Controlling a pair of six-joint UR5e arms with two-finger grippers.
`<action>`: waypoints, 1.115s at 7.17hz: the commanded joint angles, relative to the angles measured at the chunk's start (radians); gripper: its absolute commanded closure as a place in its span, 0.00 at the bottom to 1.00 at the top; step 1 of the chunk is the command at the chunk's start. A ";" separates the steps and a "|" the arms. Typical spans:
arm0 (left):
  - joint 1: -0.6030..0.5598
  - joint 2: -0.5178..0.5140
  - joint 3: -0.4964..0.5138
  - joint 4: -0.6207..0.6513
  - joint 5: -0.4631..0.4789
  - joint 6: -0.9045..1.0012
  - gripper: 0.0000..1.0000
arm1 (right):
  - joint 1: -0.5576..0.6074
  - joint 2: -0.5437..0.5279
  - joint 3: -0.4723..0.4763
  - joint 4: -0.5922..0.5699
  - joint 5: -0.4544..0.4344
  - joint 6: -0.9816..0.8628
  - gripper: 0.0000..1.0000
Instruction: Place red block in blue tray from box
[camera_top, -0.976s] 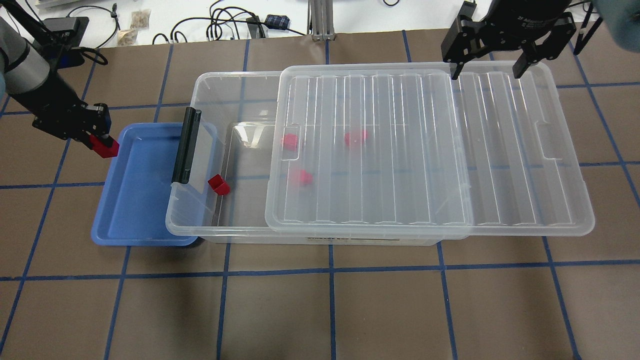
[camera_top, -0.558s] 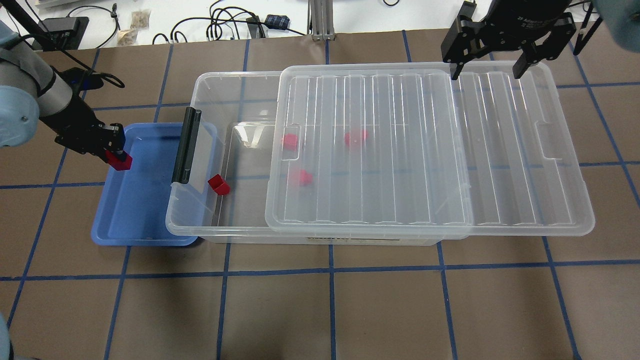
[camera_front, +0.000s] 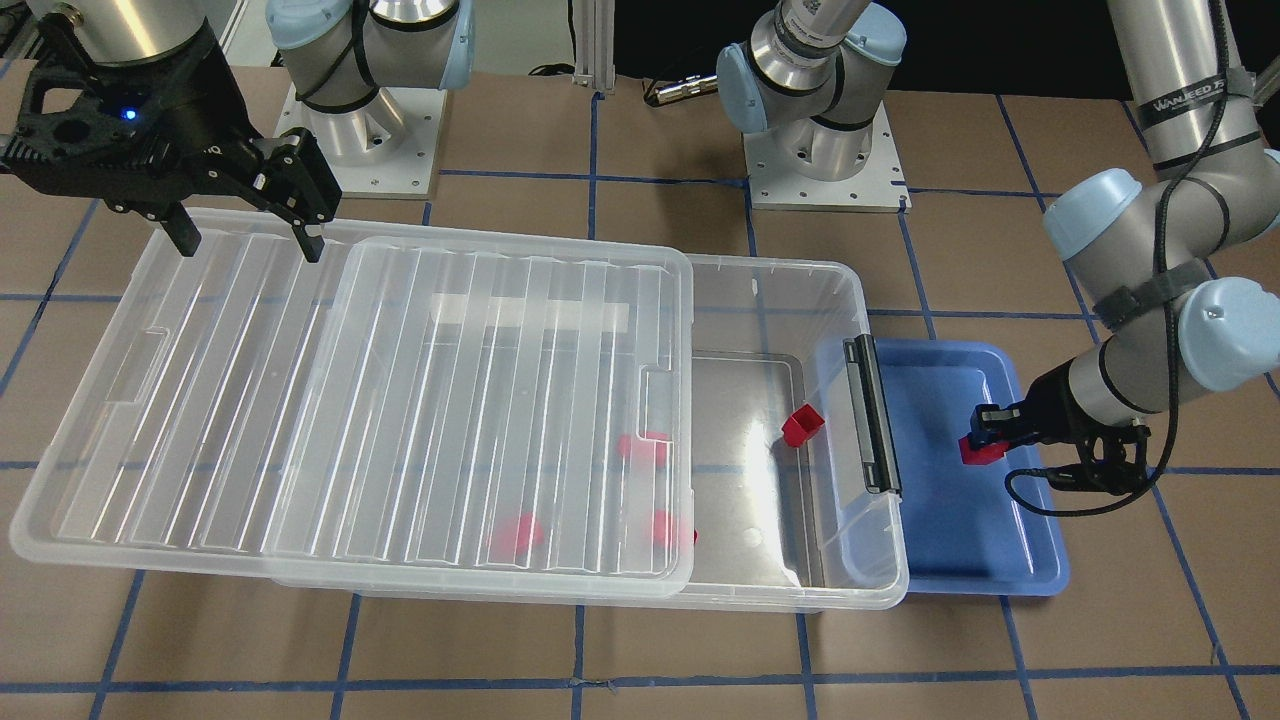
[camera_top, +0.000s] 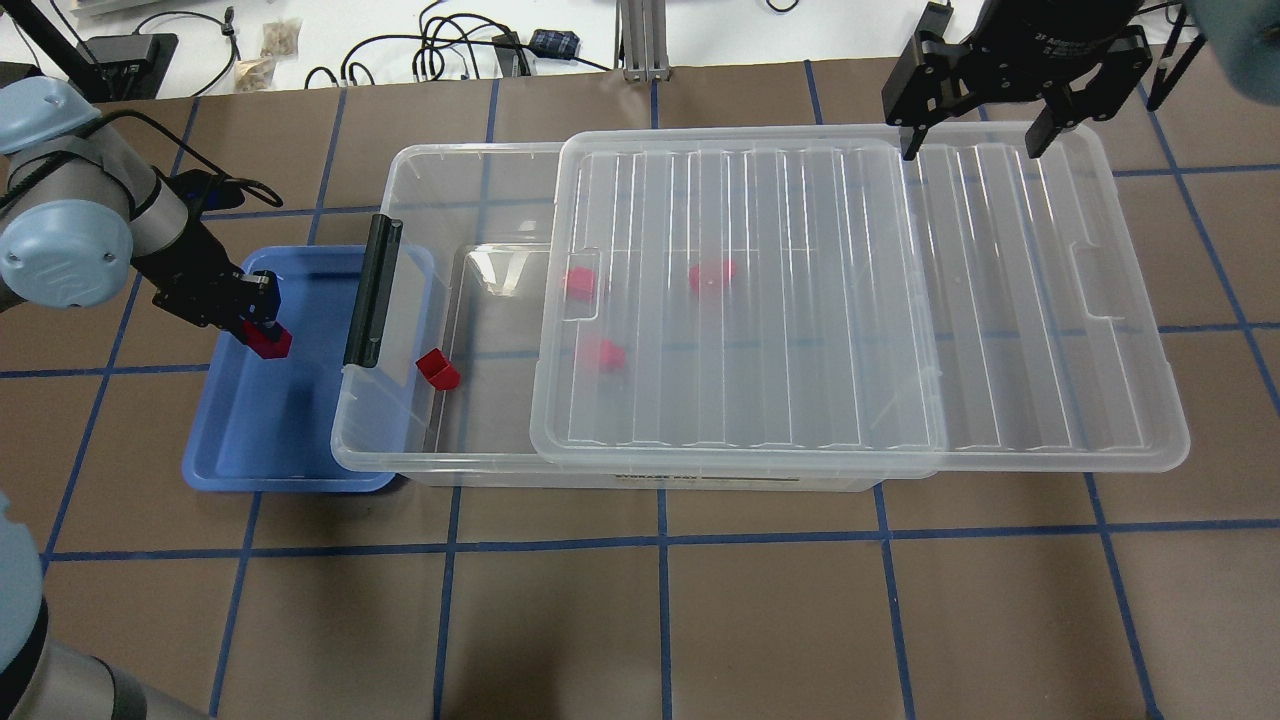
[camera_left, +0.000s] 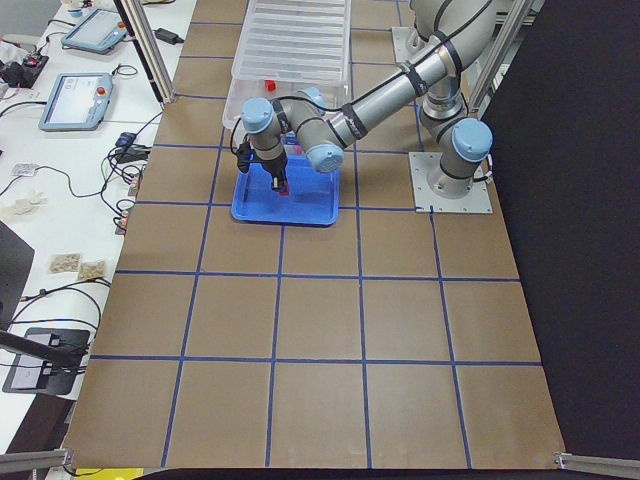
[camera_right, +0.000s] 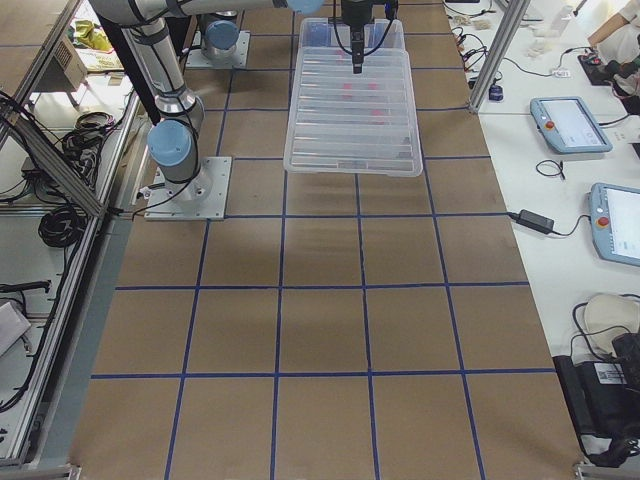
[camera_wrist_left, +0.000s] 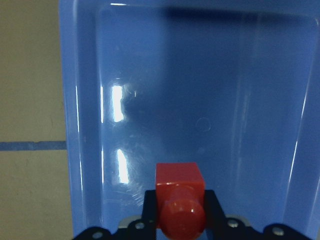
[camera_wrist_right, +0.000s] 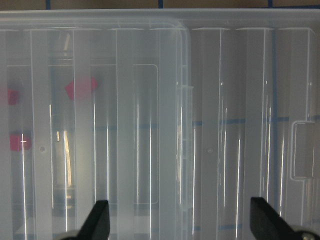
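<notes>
Now my left claw (camera_top: 266, 332) grips the red block (camera_wrist_left: 179, 200), knob toward the wrist, above the tray (camera_top: 228, 472); free floor lies at 9 o'clock in wrist view. My right claw (camera_top: 972, 152) hangs wide open, empty, over the lid (camera_top: 740, 300).

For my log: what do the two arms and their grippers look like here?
Both arms are silver tubes with rounded light-blue joint caps. The left arm has lettering on its upper tube and a black cable strapped along it; the left gripper is black and slim. The right arm ends in the right gripper, a bulkier black frame with white lettering and a small blue light.
</notes>
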 joint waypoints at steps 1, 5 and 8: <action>0.000 -0.032 0.000 0.006 0.000 0.003 1.00 | 0.000 0.000 0.000 -0.001 0.000 0.000 0.00; 0.001 -0.045 0.000 0.023 0.006 0.035 0.03 | 0.000 -0.002 0.002 0.001 -0.002 0.000 0.00; -0.009 0.036 0.072 -0.030 0.018 0.018 0.00 | 0.000 0.000 0.002 0.001 -0.002 0.000 0.00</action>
